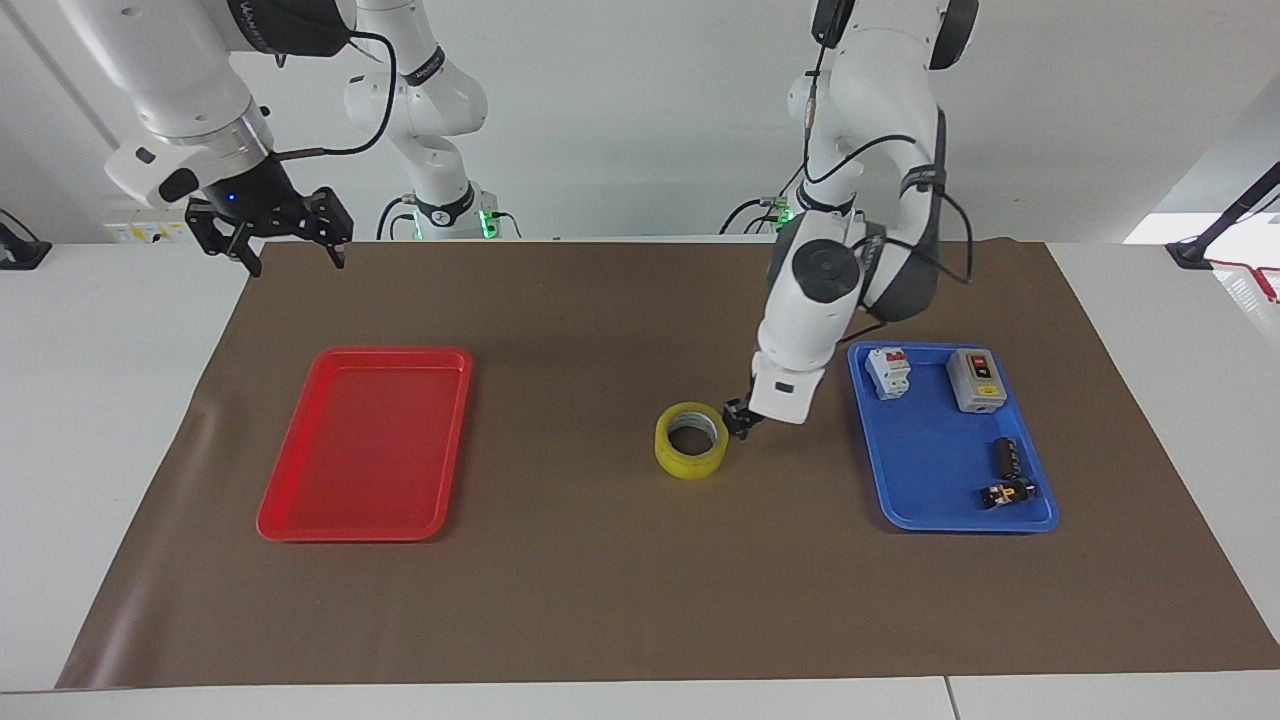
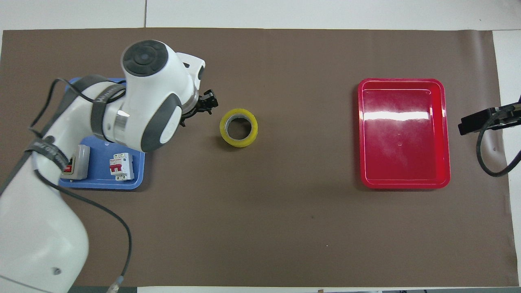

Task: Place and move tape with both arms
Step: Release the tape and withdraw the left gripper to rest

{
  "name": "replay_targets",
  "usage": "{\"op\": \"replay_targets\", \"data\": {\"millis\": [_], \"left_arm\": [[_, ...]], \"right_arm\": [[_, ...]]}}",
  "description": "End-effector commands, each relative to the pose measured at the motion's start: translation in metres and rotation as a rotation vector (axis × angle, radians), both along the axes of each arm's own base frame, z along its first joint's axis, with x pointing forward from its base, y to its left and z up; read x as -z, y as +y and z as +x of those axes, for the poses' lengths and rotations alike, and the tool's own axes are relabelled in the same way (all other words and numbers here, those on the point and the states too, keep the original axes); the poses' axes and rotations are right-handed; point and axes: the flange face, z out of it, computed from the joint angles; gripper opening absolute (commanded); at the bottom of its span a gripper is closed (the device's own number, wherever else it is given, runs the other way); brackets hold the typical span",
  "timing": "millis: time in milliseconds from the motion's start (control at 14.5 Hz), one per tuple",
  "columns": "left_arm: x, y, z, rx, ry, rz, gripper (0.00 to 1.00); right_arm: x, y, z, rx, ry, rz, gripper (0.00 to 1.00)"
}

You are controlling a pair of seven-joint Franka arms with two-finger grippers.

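Bright even light, soft shadows, glare streak on red tray [image 2: 403, 116].

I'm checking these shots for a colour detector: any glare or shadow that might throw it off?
Overhead view: a white glare band crosses the red tray; the tape has no glare. Facing view: the tray shows no glare and the tape casts only a faint shadow on the brown mat.

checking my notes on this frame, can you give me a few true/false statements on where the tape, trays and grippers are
1. The tape lies flat on the brown mat, between the two trays. True.
2. The left gripper grips the tape. False: it is beside the tape, holding nothing.
3. The red tray holds the tape. False: nothing lies in it.
4. The right gripper is up over the mat's right edge, at the right arm's end, fingers open. True.
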Motion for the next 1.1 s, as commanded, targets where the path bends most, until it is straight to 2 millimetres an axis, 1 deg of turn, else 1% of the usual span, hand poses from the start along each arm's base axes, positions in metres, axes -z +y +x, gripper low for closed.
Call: {"op": "replay_targets", "data": {"millis": [0, 69, 138, 207, 276, 414, 483, 621, 828, 897, 966, 1034], "left_arm": [[-0.061, 0.083, -0.011, 0.067, 0.017, 0.012, 1.0], [-0.078, 0.111, -0.014, 0.087, 0.017, 0.01, 1.0], [-0.089, 0.133, -0.02, 0.11, 0.03, 0.01, 1.0], [-0.101, 0.149, -0.028, 0.141, 0.047, 0.007, 1.0], [-0.112, 0.172, -0.033, 0.172, 0.06, 0.005, 1.0], [-0.13, 0.194, -0.047, 0.228, 0.081, -0.003, 1.0], [-0.132, 0.206, -0.052, 0.226, 0.102, -0.006, 1.0], [-0.132, 0.21, -0.051, 0.254, 0.094, -0.009, 1.0], [-0.135, 0.211, -0.053, 0.259, 0.111, -0.013, 1.0], [-0.137, 0.214, -0.055, 0.256, 0.113, -0.013, 1.0], [-0.141, 0.214, -0.06, 0.258, 0.108, -0.012, 1.0], [-0.143, 0.214, -0.06, 0.256, 0.1, -0.011, 1.0]], "right_arm": [[0.001, -0.002, -0.005, 0.02, -0.017, 0.007, 1.0], [0.001, -0.002, -0.005, 0.018, -0.017, 0.007, 1.0], [0.001, -0.003, -0.005, 0.02, -0.017, 0.007, 1.0], [0.001, -0.006, -0.005, 0.026, -0.017, 0.008, 1.0], [0.001, -0.009, -0.005, 0.031, -0.015, 0.008, 1.0], [0.001, -0.008, -0.005, 0.029, -0.014, 0.008, 1.0], [0.002, -0.008, -0.005, 0.029, -0.012, 0.008, 1.0], [0.004, -0.008, -0.006, 0.028, -0.007, 0.01, 1.0], [0.003, -0.001, -0.005, 0.015, -0.01, 0.009, 1.0], [0.002, 0.007, -0.004, 0.003, -0.013, 0.008, 1.0], [0.001, 0.028, -0.005, -0.005, -0.016, 0.006, 1.0], [0.003, 0.055, -0.004, 0.035, -0.02, 0.003, 1.0]]}}
